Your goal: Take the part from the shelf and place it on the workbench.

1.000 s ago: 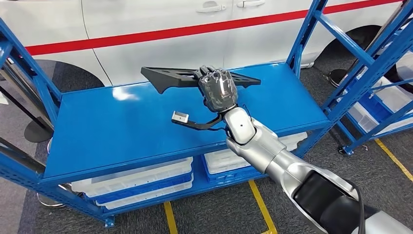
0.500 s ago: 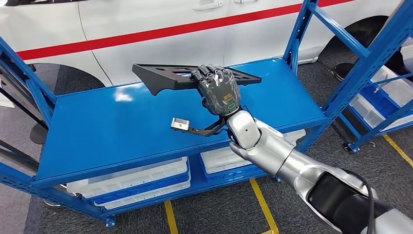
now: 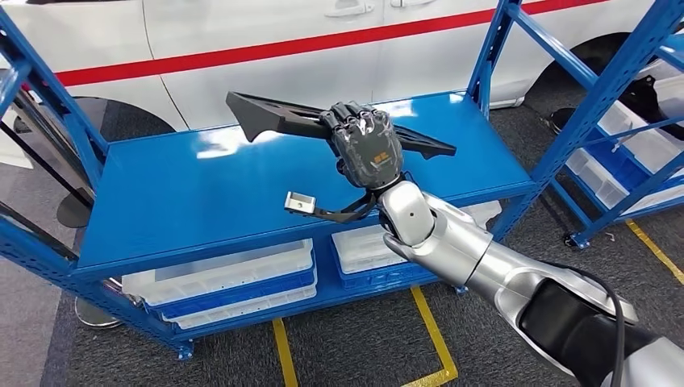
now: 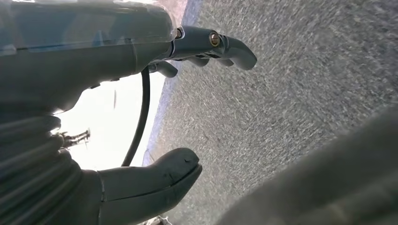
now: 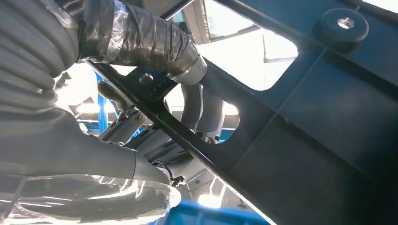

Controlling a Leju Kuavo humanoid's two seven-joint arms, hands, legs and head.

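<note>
A long flat black plastic part (image 3: 274,117) hangs tilted above the blue shelf (image 3: 202,201), its far-left end raised. My right hand (image 3: 367,147) grips it near the middle, fingers wrapped over its edge. Up close in the right wrist view the part (image 5: 309,136) shows cut-outs and a round boss, with my right hand (image 5: 136,126) hooked through an opening. My left hand (image 4: 155,112) hangs over grey carpet with its fingers apart and nothing in it.
Blue shelf uprights (image 3: 492,56) stand at both sides. White trays (image 3: 218,286) lie on the lower shelf. A white car with a red stripe (image 3: 282,48) is behind the shelf. A second blue rack (image 3: 629,145) stands at the right. Yellow floor lines (image 3: 431,339) run below.
The part has risen a little further above the shelf and tilted, its right end swinging out toward me. The camera has shifted slightly.
</note>
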